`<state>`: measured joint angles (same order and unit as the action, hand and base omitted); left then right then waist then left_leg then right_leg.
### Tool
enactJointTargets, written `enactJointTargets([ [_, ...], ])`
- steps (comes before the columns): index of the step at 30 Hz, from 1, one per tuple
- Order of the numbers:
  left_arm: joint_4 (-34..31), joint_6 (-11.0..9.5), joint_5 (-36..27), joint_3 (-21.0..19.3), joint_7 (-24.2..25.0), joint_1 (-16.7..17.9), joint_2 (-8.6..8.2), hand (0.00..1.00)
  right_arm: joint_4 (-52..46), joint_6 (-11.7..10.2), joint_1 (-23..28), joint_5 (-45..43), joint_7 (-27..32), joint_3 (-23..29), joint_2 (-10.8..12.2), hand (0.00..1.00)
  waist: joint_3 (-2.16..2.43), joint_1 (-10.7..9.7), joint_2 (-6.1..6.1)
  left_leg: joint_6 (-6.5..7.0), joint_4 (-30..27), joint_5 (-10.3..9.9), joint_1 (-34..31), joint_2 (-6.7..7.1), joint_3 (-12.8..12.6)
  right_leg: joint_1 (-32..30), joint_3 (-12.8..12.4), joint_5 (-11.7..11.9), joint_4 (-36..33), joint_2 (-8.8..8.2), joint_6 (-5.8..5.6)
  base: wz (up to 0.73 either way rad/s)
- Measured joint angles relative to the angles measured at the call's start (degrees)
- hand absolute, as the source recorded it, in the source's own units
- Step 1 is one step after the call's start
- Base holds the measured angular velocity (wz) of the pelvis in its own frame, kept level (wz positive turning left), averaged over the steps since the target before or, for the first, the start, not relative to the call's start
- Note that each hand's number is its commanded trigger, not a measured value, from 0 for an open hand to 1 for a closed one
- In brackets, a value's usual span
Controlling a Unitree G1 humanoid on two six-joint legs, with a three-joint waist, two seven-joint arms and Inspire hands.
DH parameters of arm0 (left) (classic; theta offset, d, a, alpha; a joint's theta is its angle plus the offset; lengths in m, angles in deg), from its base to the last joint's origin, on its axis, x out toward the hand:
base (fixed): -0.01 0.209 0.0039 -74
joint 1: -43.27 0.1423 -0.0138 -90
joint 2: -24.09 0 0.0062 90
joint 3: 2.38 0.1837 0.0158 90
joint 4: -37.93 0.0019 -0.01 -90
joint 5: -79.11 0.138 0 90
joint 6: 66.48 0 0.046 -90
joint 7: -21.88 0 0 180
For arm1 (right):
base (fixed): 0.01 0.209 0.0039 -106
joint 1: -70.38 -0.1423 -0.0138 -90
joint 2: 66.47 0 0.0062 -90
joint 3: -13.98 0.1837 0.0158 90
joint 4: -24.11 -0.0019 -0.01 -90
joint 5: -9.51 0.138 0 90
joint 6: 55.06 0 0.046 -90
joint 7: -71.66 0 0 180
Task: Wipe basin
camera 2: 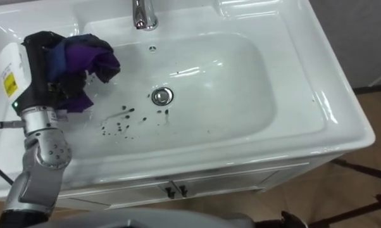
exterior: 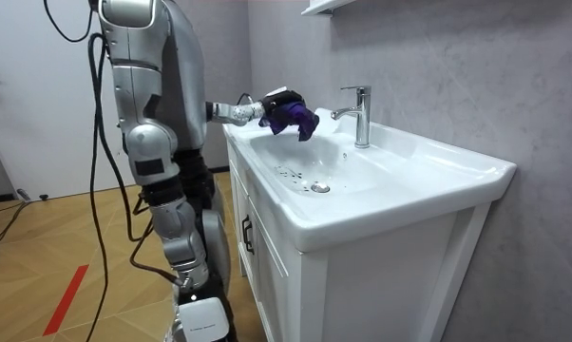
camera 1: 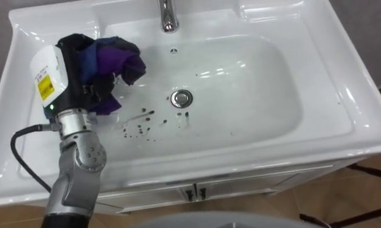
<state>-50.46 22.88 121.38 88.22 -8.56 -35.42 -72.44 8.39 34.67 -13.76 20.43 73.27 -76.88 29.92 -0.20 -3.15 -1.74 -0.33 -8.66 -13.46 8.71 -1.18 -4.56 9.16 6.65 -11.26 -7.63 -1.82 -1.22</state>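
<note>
Basin [camera 1: 260, 95]: white, glossy, set in a white cabinet [exterior: 267, 266] with 2 doors, against a grey textured wall [exterior: 438, 57]. 1 chrome faucet [camera 1: 169, 16] stands at the rear centre and a chrome drain [camera 1: 181, 98] sits in the middle of the bowl. A scatter of dark specks [camera 1: 140, 126] lies on the bowl floor just left of and in front of the drain. The left robot hand [camera 1: 67, 88] reaches in over the left side of the bowl, forearm rising from the lower left and wrist bent forward. It is clenched on a bunched purple and dark blue cloth [camera 1: 118, 60]. In the room view the cloth hangs in the air above the bowl's left rear part, clear of the surface and well apart from the faucet. A yellow label on the back of the hand carries print too small to read. The robot stands upright on a wooden floor [exterior: 58, 247], close to the cabinet front.
</note>
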Motion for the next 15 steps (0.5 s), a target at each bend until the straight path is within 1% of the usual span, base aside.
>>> enactJointTargets([
  [3, 4.0, 1.4, 2.2, 1.5, 1.7, 0.5, 0.25, 1.00, 0.0, 0.4, 0.1, 0.3, -0.5, 0.0, -0.1, 0.00, 0.06, -0.3, -0.01, 0.00, -0.1, 0.0, -0.1, 0.01, -0.2, 0.1, 0.1, 0.0, -0.1, -0.02, 0.00, 0.01],
  [5, 7.0, 3.3, 3.3, 2.4, 4.1, 0.5, 0.22, 1.00, 0.1, 0.5, -0.1, 0.5, -0.5, 0.0, -0.1, 0.00, 0.07, -0.4, -0.02, 0.00, -0.2, 0.0, -0.3, 0.01, -0.3, -0.1, 0.1, 0.0, -0.1, -0.02, 0.01, 0.00],
  [6, 7.7, 3.5, 3.6, 2.4, 4.6, 0.5, 0.22, 1.00, 0.1, 0.6, -0.1, 0.5, -0.5, 0.0, -0.1, 0.00, 0.08, -0.5, -0.05, 0.00, -0.3, 0.0, -0.4, 0.01, -0.3, -0.1, 0.1, 0.0, -0.1, -0.02, 0.01, 0.00],
  [8, 9.3, 4.7, 4.8, 2.5, 6.0, 0.5, 0.22, 1.00, 0.8, 0.8, -0.3, 0.8, -0.5, 0.0, -0.1, 0.00, 0.14, -0.8, -0.15, 0.00, -0.7, 0.0, -0.6, 0.01, -0.3, -0.1, 0.1, 0.0, -0.1, -0.05, 0.05, 0.00],
  [10, 9.4, 5.3, 5.2, 2.5, 6.4, 0.5, 0.22, 1.00, 1.1, 1.1, -0.2, 0.9, -0.5, 0.0, -0.2, 0.00, 0.20, -1.1, -0.35, 0.00, -0.8, 0.0, -0.8, 0.01, -0.2, -0.1, 0.2, 0.0, -0.1, -0.05, 0.07, 0.00],
  [13, 9.6, 5.4, 5.2, 2.6, 6.4, 0.4, 0.25, 1.00, 1.1, 1.1, -0.1, 1.0, -0.3, 0.0, -0.4, 0.00, 0.39, -1.4, -0.82, 0.00, -1.0, 0.0, -1.1, 0.00, -0.2, -0.4, 0.1, 0.1, -0.2, -0.04, 0.15, 0.00],
  [15, 11.2, 5.5, 5.2, 2.6, 6.6, 0.1, 0.31, 1.00, 1.1, 1.2, -0.1, 1.0, -0.2, -0.1, -0.6, 0.00, 0.53, -1.5, -1.08, 0.00, -1.0, 0.0, -1.0, 0.00, -0.3, -0.4, 0.1, 0.2, -0.2, -0.03, 0.18, 0.00],
])
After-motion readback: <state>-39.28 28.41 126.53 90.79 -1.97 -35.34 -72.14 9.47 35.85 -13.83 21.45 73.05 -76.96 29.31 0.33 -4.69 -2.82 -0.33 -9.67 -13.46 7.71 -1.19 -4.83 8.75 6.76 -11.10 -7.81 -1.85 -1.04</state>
